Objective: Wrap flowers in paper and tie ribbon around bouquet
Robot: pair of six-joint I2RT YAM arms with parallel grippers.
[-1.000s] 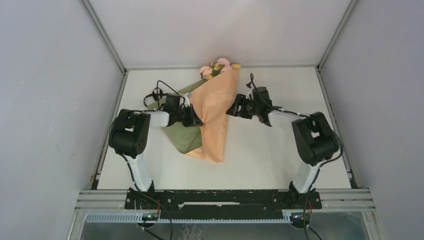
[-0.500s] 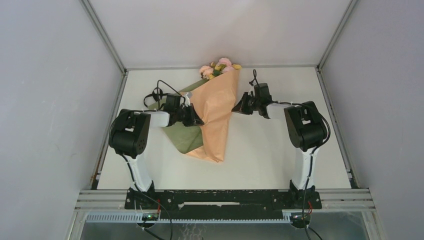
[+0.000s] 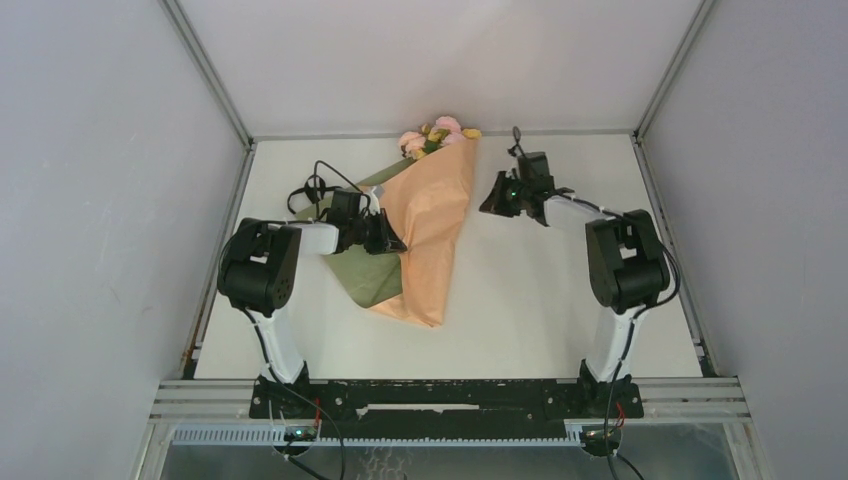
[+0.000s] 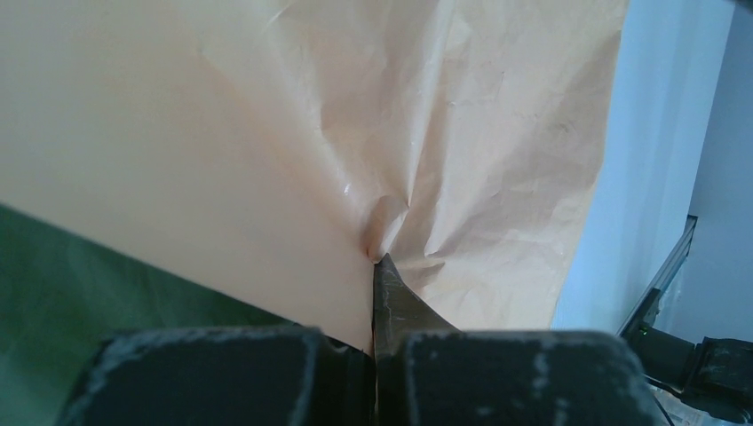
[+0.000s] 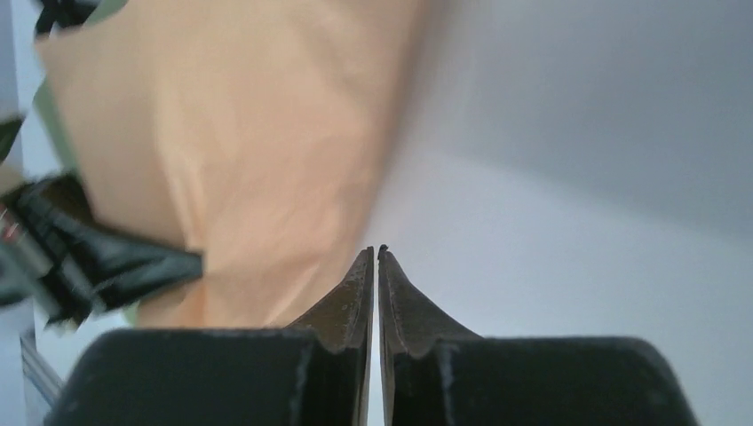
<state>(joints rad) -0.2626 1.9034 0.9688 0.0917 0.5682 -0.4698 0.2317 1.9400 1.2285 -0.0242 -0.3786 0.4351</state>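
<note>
Wrap stage mostly done. Bouquet [image 3: 430, 225] lies mid-frame in the top view on the table [image 3: 540, 300], with the flowers [image 3: 438, 134] at the upper end. The paper [image 3: 425, 260] is rolled into a peach cone, with a green part loose at lower left.

Left gripper [image 3: 392, 240]: fingers pinched on the cone's left edge, creasing the paper.

Right gripper [image 3: 497, 200]: just right of the cone and apart from it, fingers nearly together, holding nothing.

Ribbon: not identifiable in any view. Left to do, as I judge it: tuck the green part, then tie.
</note>
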